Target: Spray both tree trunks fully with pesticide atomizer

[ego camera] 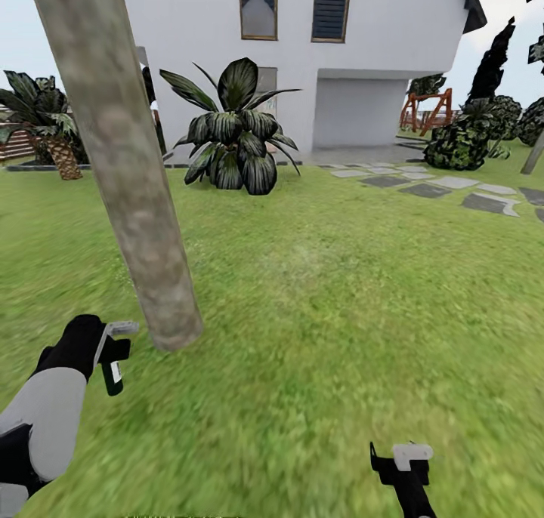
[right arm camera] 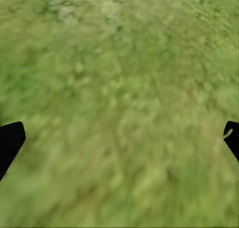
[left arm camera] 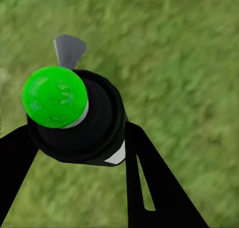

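1 pincer, the left (left arm camera: 74, 138), grips the pesticide atomizer (left arm camera: 74, 118); the right pincer (right arm camera: 119, 138) gapes above grass (right arm camera: 119, 63).

A white house (ego camera: 378, 57) stands behind the lawn, two dark windows (ego camera: 258, 4) high on its wall. A broad-leaved plant (ego camera: 234, 129) grows before it — a short palm (ego camera: 53, 137) far left, dark shrubs (ego camera: 461, 144) and a red wooden frame (ego camera: 427, 110) off right.
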You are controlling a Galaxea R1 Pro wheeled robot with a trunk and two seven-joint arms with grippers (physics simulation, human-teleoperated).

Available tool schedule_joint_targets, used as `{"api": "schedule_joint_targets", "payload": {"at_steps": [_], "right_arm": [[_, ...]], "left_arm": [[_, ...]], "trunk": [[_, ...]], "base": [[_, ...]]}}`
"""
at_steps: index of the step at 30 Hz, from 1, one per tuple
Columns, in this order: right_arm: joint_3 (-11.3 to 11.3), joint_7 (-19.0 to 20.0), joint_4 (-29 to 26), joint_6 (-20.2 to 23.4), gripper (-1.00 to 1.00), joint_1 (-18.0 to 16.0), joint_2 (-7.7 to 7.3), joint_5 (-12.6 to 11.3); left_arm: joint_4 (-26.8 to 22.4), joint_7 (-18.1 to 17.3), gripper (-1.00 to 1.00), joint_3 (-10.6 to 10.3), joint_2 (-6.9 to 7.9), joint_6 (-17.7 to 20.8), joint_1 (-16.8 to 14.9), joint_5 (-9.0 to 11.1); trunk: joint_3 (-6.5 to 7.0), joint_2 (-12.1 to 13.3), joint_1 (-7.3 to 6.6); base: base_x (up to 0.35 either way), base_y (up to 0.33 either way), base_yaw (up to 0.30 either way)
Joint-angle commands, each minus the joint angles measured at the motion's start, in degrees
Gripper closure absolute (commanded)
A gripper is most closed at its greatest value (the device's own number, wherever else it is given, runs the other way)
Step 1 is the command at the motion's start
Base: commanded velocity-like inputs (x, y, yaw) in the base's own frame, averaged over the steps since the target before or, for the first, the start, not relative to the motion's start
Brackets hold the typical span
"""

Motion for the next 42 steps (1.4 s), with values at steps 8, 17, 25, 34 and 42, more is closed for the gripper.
{"api": "schedule_joint_targets", "payload": {"at_steps": [8,17,25,34,42], "right_arm": [[-0.2,-0.4,0.1,-0.2,-1.0,-0.1,-0.04,0.6],[-0.2,-0.4,0.1,-0.2,-1.0,-0.1,-0.07,0.6],[-0.2,-0.4,0.1,-0.1,-1.0,-0.1,-0.07,0.6],[-0.2,-0.4,0.1,-0.1,-1.0,-0.1,-0.12,0.6],[-0.2,-0.4,0.1,-0.1,-1.0,-0.1,-0.15,0.6]], "left_arm": [[-0.9,-0.9,1.0,0.4,-0.79,0.1,-0.5,-0.6],[-0.8,-1.1,1.0,0.3,-1.89,0.0,-0.5,-0.6],[-0.8,-1.1,1.0,0.3,-1.98,0.0,-0.5,-0.6],[-0.9,-1.3,1.0,0.3,-2.43,0.9,-4.4,-0.5],[-0.9,-1.6,1.0,0.1,1.44,3.3,-5.5,-0.5]], "trunk": [[-0.05,0.0,-0.01],[-0.05,0.0,-0.01],[-0.05,0.0,-0.01],[-0.05,0.0,-0.01],[-0.05,0.0,-0.01]], "base": [[0.09,0.0,0.087],[0.27,-0.104,0.001],[0.025,-0.258,0.0],[-0.009,-0.028,0.0],[0.0,0.0,0.0]]}}
